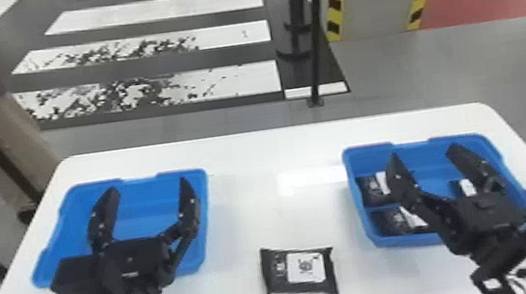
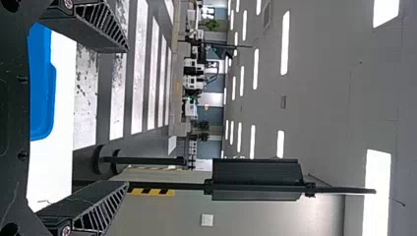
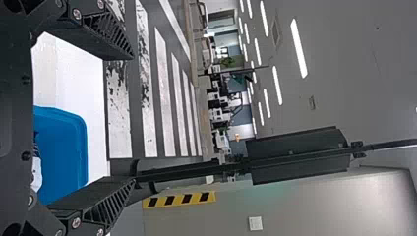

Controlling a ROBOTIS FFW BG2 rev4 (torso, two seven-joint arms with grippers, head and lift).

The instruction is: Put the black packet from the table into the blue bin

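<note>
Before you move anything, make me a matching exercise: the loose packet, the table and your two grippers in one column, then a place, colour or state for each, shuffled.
1. Loose packet
2. Table
3. Left gripper
4. Right gripper

A. Open, seen against the right-hand bin with black packets inside
B. White
C. Lying flat, label up
D. Open, seen against the left-hand bin

Pairs: 1-C, 2-B, 3-D, 4-A

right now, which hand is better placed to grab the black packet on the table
Right, probably. The right hand and left hand are both open, neither clearly nearer the black packet, but the right is at the blue bin holding similar packets, the likelier drop spot.
</note>
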